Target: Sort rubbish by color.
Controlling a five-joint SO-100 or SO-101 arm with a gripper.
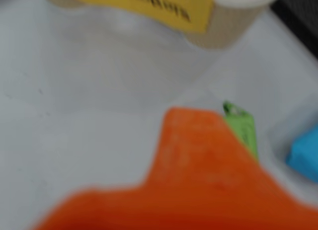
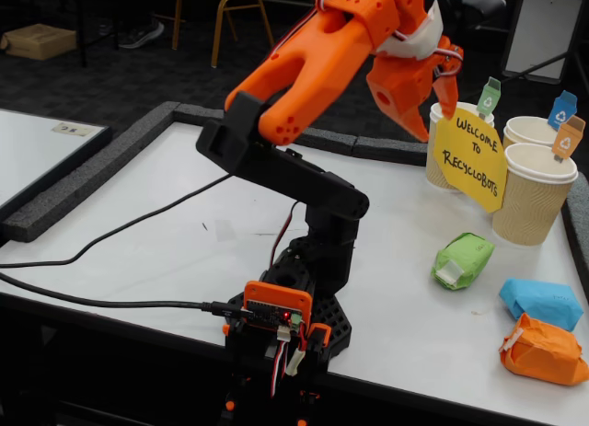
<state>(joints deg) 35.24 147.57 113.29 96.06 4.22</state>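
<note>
Orange plastic fills the lower middle of my wrist view, a blurred slab of the gripper (image 2: 425,113) too close to read. In the fixed view it hangs high above the table (image 2: 184,205), far side, beside the yellow sign (image 2: 469,159); its fingers point down with nothing between them, though I cannot tell how wide they stand.

The rubbish lies on the right of the table in the fixed view. The light green wad (image 2: 463,259) sits nearest the arm, just in front of the three ribbed paper cups (image 2: 534,191), with white tape at its near end. The sky blue wad (image 2: 541,302) lies nearer me and further right, touching the orange wad (image 2: 543,350) at the near right edge. All three rest on the tabletop, well apart from the gripper.

In the wrist view I see a blue patch (image 1: 304,155) at the right edge and the green wad (image 1: 242,125) beside the orange finger.
</note>
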